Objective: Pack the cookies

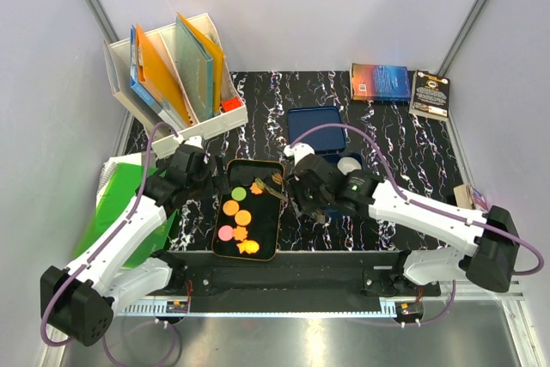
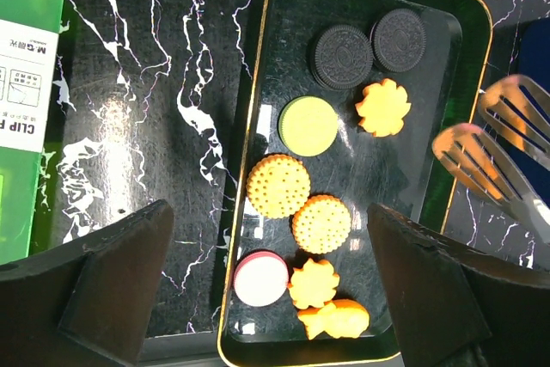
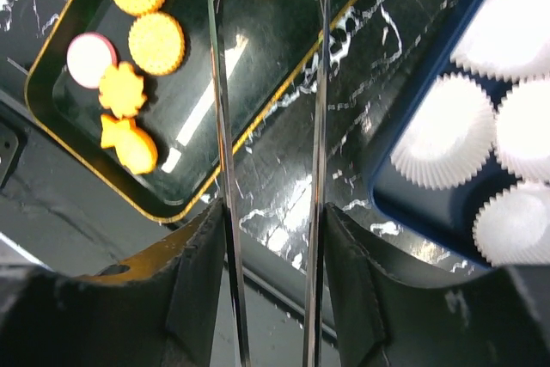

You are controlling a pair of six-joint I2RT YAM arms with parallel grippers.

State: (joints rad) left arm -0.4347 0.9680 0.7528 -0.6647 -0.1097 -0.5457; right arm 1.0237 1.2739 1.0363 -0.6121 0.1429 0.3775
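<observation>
A black gold-rimmed tray (image 1: 271,238) holds the cookies: two round orange ones (image 2: 278,185), orange star shapes (image 2: 383,107), a green one (image 2: 308,125), a pink one (image 2: 260,278) and two dark ones (image 2: 342,56). My left gripper (image 2: 271,290) hangs open over the tray's left rim, touching nothing. My right gripper (image 3: 271,247) holds metal tongs (image 3: 219,126). The tong arms stand apart, and their tips (image 2: 481,156) hover by the tray's right rim, empty. To the right, a blue box (image 3: 404,204) holds white cup liners (image 3: 447,131).
A blue lid (image 1: 316,129) lies behind the box. A white file rack with folders (image 1: 176,70) stands at the back left, two books (image 1: 380,82) at the back right, and a green package (image 1: 120,204) left of the tray.
</observation>
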